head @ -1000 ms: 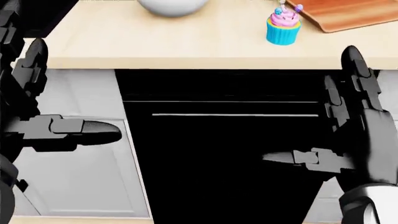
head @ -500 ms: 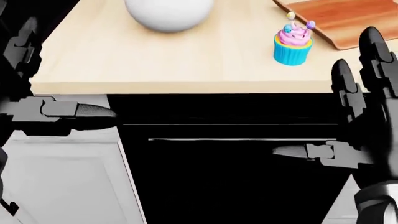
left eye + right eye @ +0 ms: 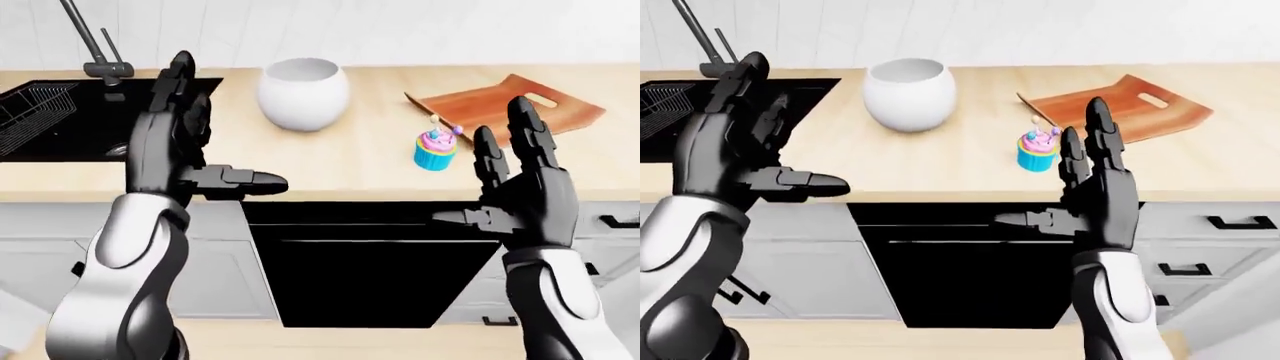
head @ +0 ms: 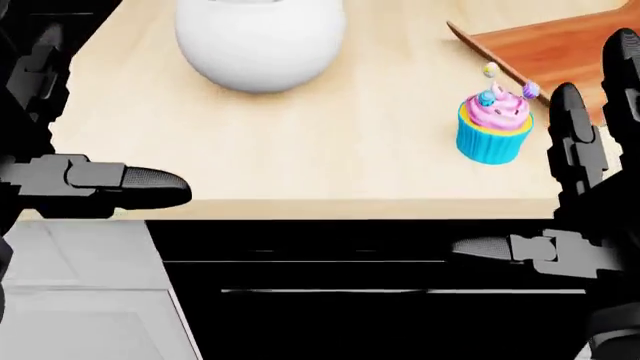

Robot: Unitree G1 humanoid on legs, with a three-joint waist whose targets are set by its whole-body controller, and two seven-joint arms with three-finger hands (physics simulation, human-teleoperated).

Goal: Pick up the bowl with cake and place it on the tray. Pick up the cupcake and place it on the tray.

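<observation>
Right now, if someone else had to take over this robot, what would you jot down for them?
Left hand: open, empty, raised beside the counter edge.
Right hand: open, empty, raised near the cupcake, not touching it.
White bowl: on the counter, left of the cupcake; its contents do not show.
Wooden tray: on the counter, right of the cupcake, nothing on it.
Done: nothing.
Left: move bowl, then cupcake, onto the tray.
</observation>
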